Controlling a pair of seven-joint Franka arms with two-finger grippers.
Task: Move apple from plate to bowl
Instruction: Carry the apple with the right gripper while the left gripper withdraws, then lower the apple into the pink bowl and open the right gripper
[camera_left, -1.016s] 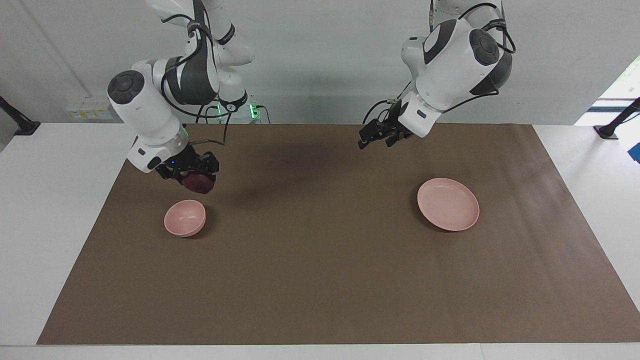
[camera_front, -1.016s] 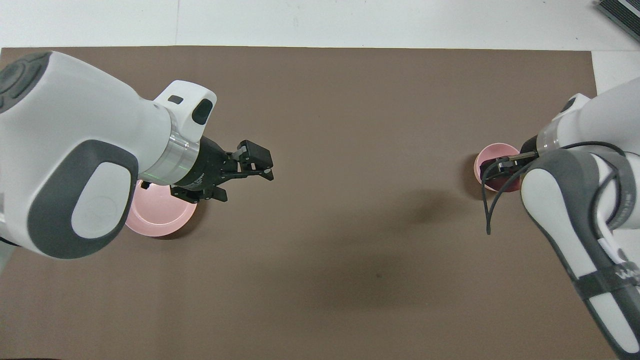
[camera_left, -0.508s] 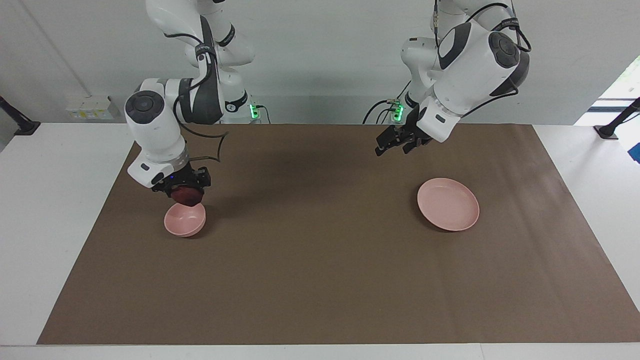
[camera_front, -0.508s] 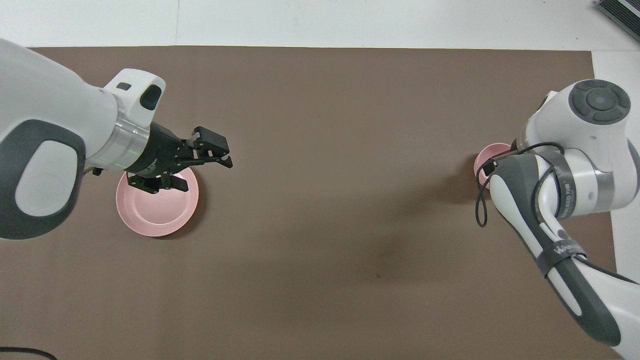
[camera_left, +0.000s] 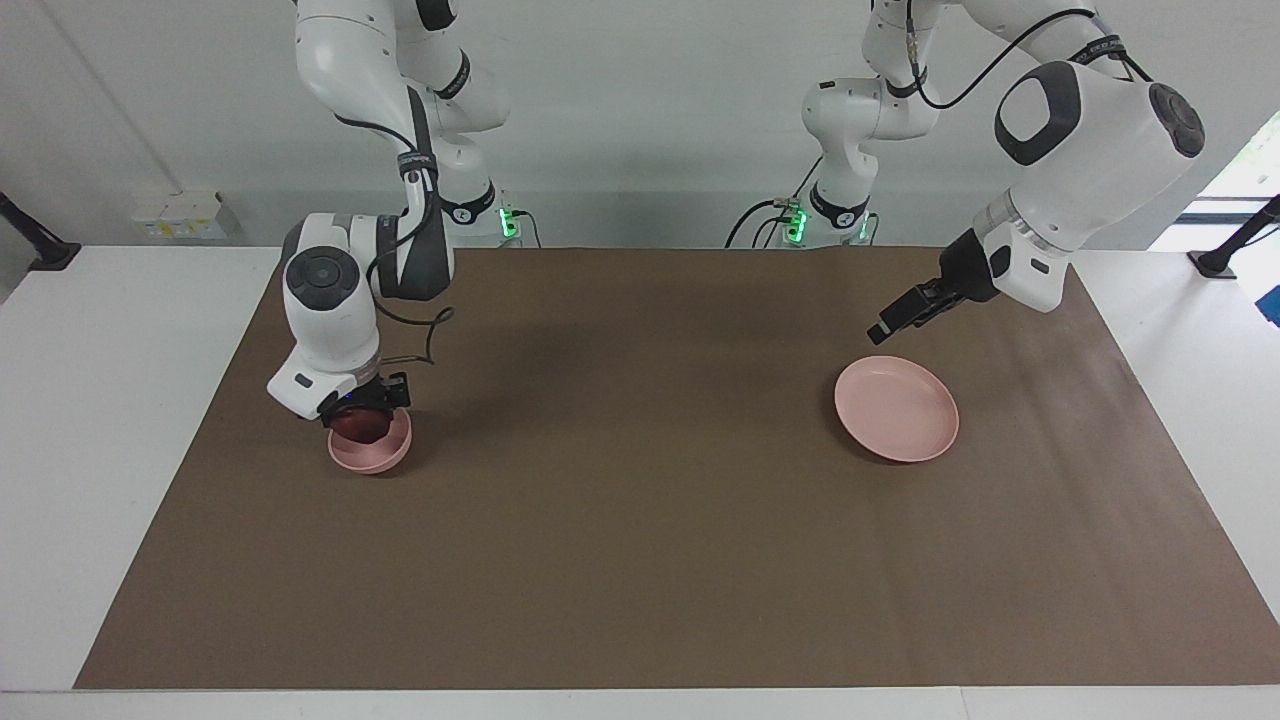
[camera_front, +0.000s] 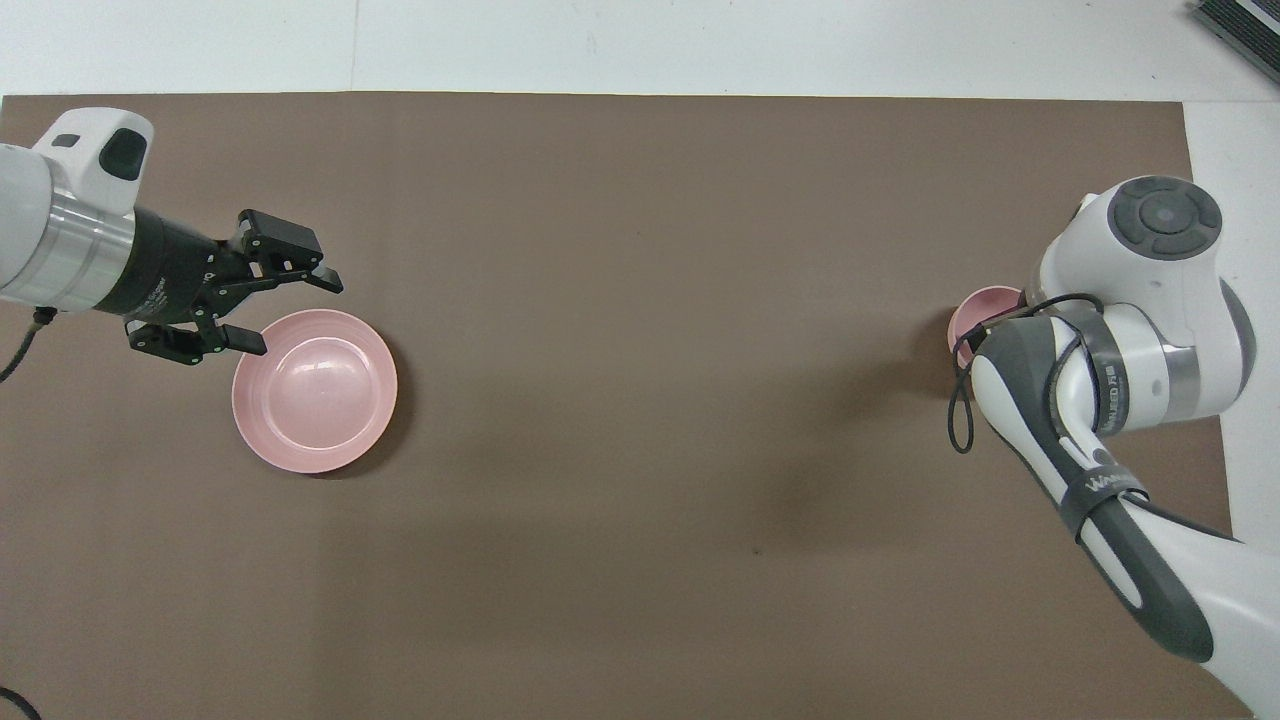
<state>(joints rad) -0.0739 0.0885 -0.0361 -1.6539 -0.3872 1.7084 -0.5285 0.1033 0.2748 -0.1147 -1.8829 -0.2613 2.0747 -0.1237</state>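
We see right gripper (camera_left: 366, 413) at bowl (camera_left: 372, 455), fingers clenched on apple (camera_left: 362, 424). Apple is dark red; whether it touches bowl bottom we cannot tell. Bowl stands on brown mat (camera_left: 640, 540) toward right arm's end of table. Plate (camera_left: 897, 409) lies bare toward left arm's end. Left gripper (camera_front: 275, 300) hangs in air just beside plate edge, fingers spread wide, grasping nothing.
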